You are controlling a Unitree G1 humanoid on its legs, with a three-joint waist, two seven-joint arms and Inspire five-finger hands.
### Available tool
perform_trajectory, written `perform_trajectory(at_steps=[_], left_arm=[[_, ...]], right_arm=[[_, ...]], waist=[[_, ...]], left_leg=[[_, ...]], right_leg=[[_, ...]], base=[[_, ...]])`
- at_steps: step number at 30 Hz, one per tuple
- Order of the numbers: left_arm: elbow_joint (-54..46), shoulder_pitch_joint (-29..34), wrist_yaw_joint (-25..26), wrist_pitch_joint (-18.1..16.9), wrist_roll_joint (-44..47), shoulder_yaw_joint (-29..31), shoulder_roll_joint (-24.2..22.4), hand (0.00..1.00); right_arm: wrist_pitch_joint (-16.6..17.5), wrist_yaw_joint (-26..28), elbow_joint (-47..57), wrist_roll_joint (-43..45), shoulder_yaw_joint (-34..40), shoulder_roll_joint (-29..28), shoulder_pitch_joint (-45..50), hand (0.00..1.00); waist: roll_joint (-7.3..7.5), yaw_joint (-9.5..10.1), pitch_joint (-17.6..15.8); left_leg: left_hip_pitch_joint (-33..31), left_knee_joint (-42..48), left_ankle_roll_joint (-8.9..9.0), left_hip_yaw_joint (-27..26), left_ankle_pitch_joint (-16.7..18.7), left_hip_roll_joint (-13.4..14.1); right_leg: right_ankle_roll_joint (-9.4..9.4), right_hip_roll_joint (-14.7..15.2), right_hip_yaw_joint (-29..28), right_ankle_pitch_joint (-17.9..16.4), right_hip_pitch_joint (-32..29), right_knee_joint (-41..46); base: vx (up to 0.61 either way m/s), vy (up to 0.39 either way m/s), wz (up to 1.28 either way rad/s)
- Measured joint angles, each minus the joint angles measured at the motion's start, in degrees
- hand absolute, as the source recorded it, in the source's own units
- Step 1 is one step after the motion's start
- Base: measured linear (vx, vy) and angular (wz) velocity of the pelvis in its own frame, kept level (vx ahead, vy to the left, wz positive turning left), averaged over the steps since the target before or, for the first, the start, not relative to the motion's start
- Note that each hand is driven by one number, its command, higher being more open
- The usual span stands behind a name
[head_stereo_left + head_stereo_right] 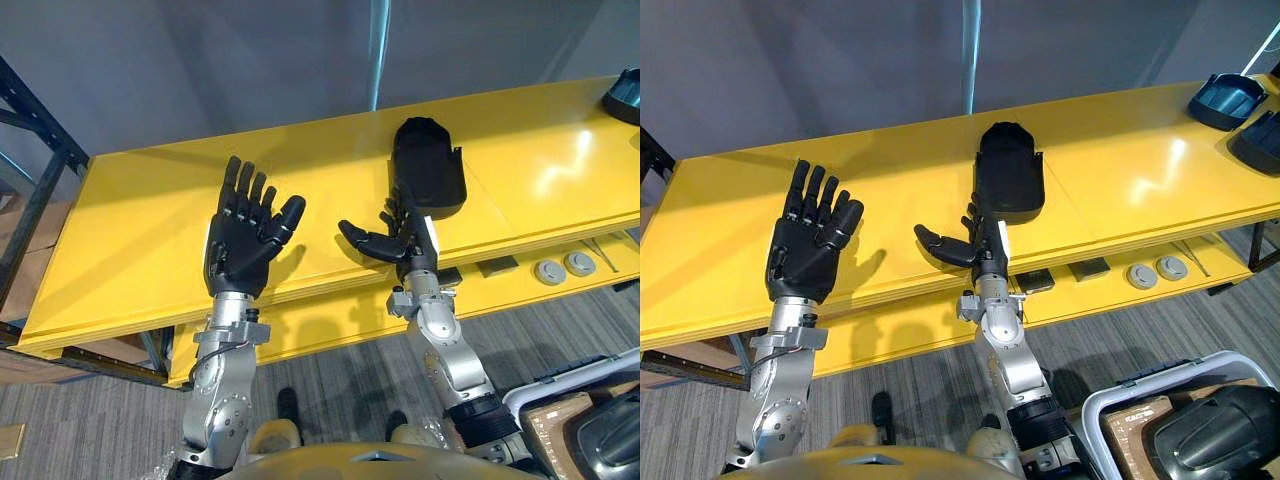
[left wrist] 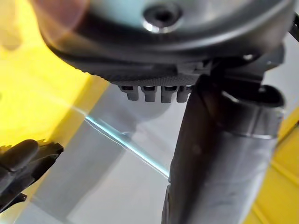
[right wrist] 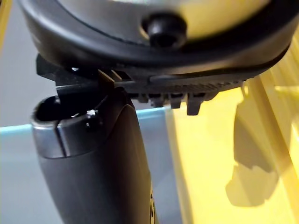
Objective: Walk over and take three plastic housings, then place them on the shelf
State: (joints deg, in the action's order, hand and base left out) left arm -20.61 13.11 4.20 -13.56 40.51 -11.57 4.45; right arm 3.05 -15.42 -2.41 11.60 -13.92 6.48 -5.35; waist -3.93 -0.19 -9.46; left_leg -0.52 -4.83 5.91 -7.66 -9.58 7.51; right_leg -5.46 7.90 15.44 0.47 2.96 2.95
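Note:
A black plastic housing (image 1: pixel 428 167) lies on the top of the yellow shelf (image 1: pixel 140 250), near its middle. My right hand (image 1: pixel 398 238) hovers just in front of that housing, fingers straight and thumb spread, holding nothing. My left hand (image 1: pixel 243 238) is raised over the shelf's left part, palm up and fingers spread, also with nothing in it. Two more dark housings (image 1: pixel 1228 100) (image 1: pixel 1262 140) rest at the shelf's far right end. The right hand's thumb (image 3: pixel 93 158) fills the right wrist view, with the yellow surface behind it.
A lower yellow ledge holds two grey round discs (image 1: pixel 563 268) and small dark blocks (image 1: pixel 1090 268). A white bin (image 1: pixel 1170 420) with dark parts stands on the floor at the lower right. A dark metal rack frame (image 1: pixel 35 170) stands to the left. A grey wall runs behind the shelf.

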Motion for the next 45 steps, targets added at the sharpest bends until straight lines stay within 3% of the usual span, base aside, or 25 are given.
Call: perform_trajectory(at_steps=[17,34,39,41,45], left_arm=[[3.2,1.5,-1.3,1.5,4.4,-4.0,0.1,1.0],[3.2,3.1,-1.3,2.5,4.4,-4.9,0.9,1.0],[3.2,3.2,-2.0,2.6,4.4,-5.0,1.7,1.0],[3.2,3.4,-2.8,2.6,4.4,-4.1,2.6,1.0],[3.2,5.0,-3.2,2.7,4.5,-1.3,3.1,1.0]], right_arm=[[1.4,-5.3,-0.1,0.0,2.8,-1.9,1.5,1.0],[3.1,-3.4,-0.1,-1.9,4.0,-1.8,2.6,1.0],[4.5,3.6,8.4,-6.7,6.5,4.0,4.6,1.0],[8.4,6.2,14.6,-6.7,12.5,7.4,4.9,1.0],[12.0,7.7,22.0,-6.7,23.4,13.3,4.6,1.0]], waist=[[0.3,0.53,-0.1],[1.24,0.65,0.1],[1.37,1.18,0.1],[1.72,1.29,0.0],[3.04,0.31,0.0]], left_leg=[[-0.1,-0.1,-0.01,-0.3,0.0,0.1],[-0.1,-0.1,-0.05,-1.1,0.2,0.1],[-0.2,-0.1,-0.05,-1.1,0.2,0.1],[-0.2,-0.1,-0.07,-1.1,0.2,0.1],[0.0,-0.1,0.01,-1.4,0.4,0.1]], right_leg=[[-0.02,0.0,-0.1,0.0,-0.1,-0.1],[-0.26,0.0,-0.4,0.2,-0.4,-0.3],[-0.75,-0.1,-0.4,0.9,-0.1,-1.0],[-0.76,-0.1,-0.4,0.9,-0.1,-1.0],[-0.76,-0.1,-0.6,0.9,-0.1,-1.1]], base=[[0.0,0.0,0.0],[0.0,0.0,-0.01],[0.0,0.0,0.0],[0.0,0.0,0.0],[0.0,0.0,-0.02]])
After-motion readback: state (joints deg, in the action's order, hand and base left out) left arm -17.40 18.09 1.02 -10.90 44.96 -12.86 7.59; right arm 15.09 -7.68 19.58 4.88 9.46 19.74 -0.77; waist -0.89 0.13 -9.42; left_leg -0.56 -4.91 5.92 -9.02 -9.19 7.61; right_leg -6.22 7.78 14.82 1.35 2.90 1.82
